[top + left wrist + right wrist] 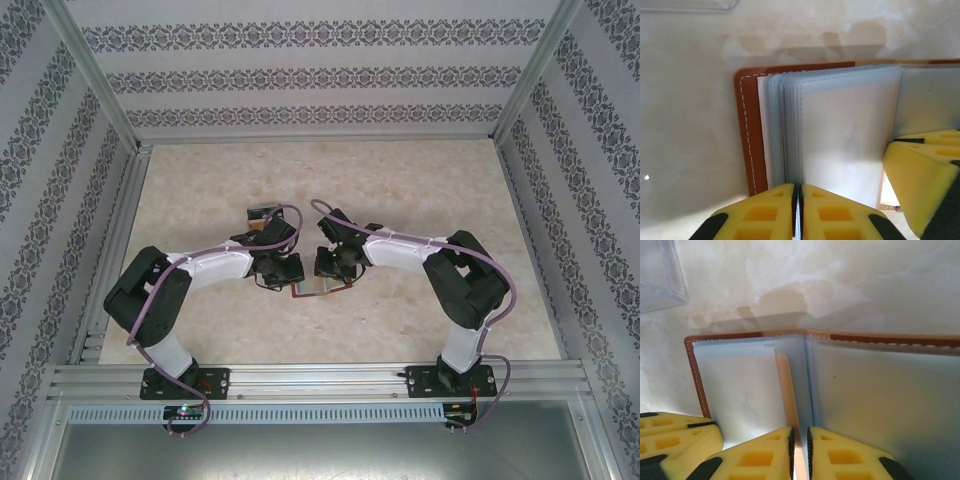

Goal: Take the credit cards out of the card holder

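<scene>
The card holder [746, 140] is of reddish-brown leather, smooth and with a low shine, sewn with a pale thread along its edge. The blue-grey leaves [840, 135] inside it look like soft, half-clear plastic, a little frosted. The fingers of the left claw [797, 192] and the right claw [800, 435] are yellow, matt and moulded with hollows, with black parts. The desk [400, 190] has a pale marble pattern and is smooth. The box [660, 275] is clear glossy plastic. The frame rails [320, 380] are bare dull metal.
</scene>
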